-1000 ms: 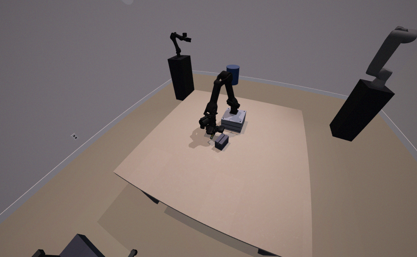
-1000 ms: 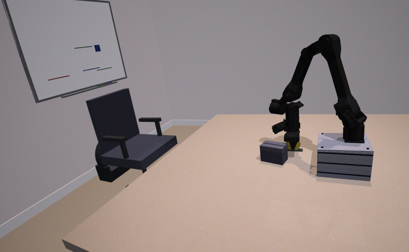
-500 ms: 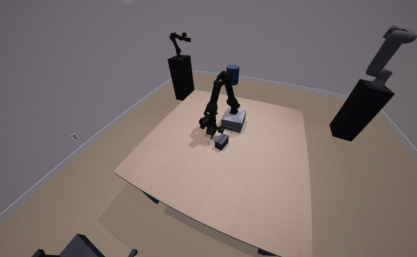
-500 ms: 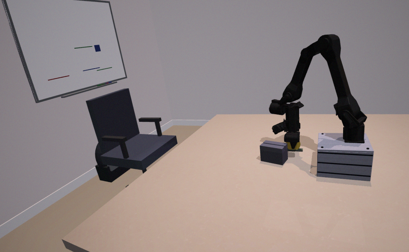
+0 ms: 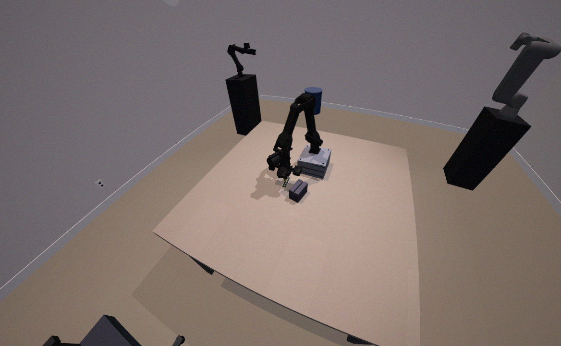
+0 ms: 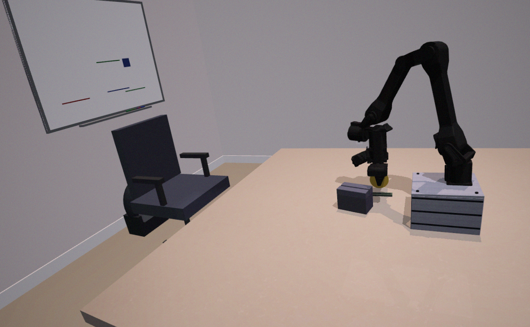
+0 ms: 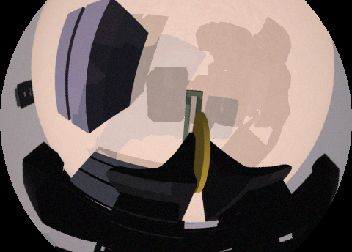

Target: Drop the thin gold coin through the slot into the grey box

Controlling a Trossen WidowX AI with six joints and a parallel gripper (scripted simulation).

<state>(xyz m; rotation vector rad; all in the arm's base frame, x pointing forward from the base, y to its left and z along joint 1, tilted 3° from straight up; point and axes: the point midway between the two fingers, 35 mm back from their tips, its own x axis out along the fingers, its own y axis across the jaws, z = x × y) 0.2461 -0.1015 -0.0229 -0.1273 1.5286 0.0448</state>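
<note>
My gripper (image 7: pixel 193 136) (image 6: pixel 379 182) is shut on the gold coin (image 7: pixel 202 127) (image 6: pixel 385 181), which is held on edge between the fingertips, a little above the holder. The shallow dark-green holder (image 7: pixel 188 114) (image 6: pixel 385 194) (image 5: pixel 286 182) lies below on the table; its groove shows bare at the far end in the wrist view, and its near end is hidden behind the coin and fingers. The closed grey box (image 7: pixel 117 58) (image 6: pixel 354 201) (image 5: pixel 298 191) stands beside the holder, at the upper left in the wrist view. The narrow dark slot in its lid runs roughly parallel to the coin.
The arm's light grey base block (image 6: pixel 445 213) (image 5: pixel 313 166) stands on the table near the box and holder. An office chair (image 6: pixel 161 199) is beyond the table's edge. Other arms stand on black pedestals (image 5: pixel 244 103) (image 5: pixel 484 148) off the table.
</note>
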